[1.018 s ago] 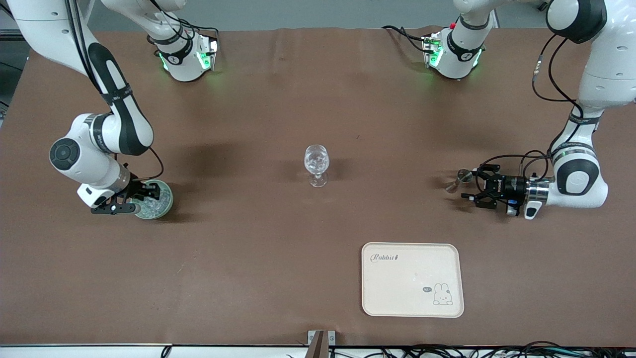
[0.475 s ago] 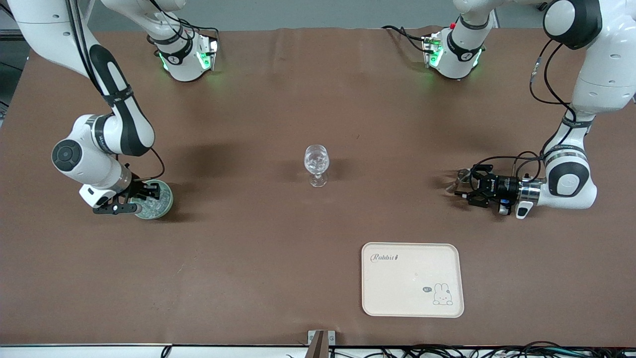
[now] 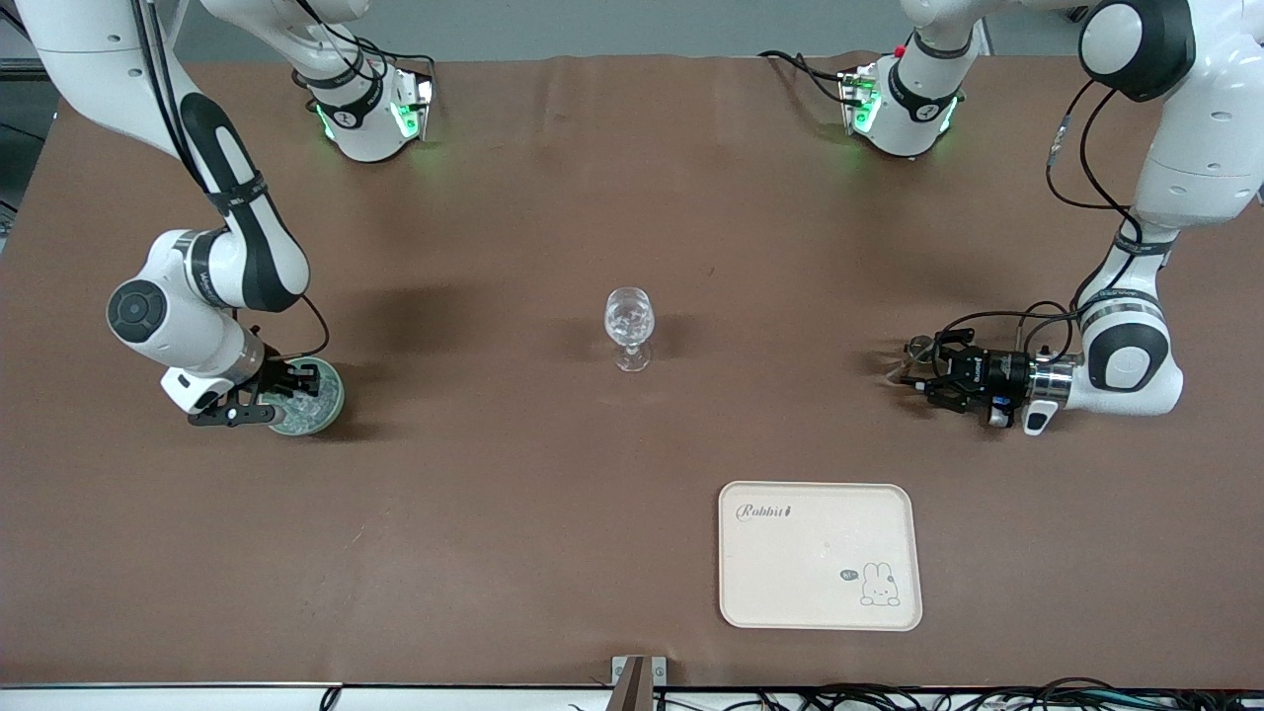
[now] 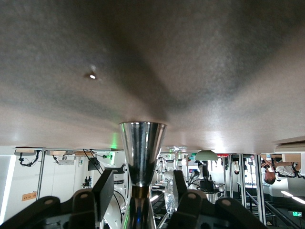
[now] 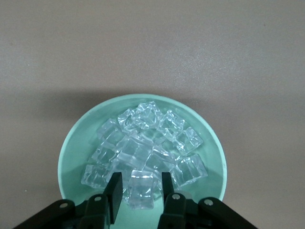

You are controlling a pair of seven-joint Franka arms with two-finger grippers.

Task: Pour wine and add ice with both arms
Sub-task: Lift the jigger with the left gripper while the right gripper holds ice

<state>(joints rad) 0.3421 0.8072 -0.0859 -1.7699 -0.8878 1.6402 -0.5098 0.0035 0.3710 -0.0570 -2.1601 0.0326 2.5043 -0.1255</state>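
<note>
A pale green bowl (image 3: 314,397) of ice (image 5: 145,152) stands toward the right arm's end of the table. My right gripper (image 3: 286,395) is low over the bowl, open, its fingers (image 5: 113,187) straddling one ice cube (image 5: 141,189) with a gap on each side. A shiny metal double-cone measuring cup (image 3: 919,347) stands toward the left arm's end. My left gripper (image 3: 913,370) is open around its narrow waist (image 4: 138,192), and its fingers (image 4: 103,192) are not touching it. A clear stemmed glass (image 3: 629,326) stands at mid-table.
A cream tray (image 3: 820,592) with a rabbit print lies nearer the front camera than the measuring cup. Both arm bases (image 3: 370,109) stand along the table's back edge. Brown cloth covers the table.
My left gripper has moved only a little, and its open fingers stand on either side of the measuring cup. My right gripper has barely shifted over the bowl.
</note>
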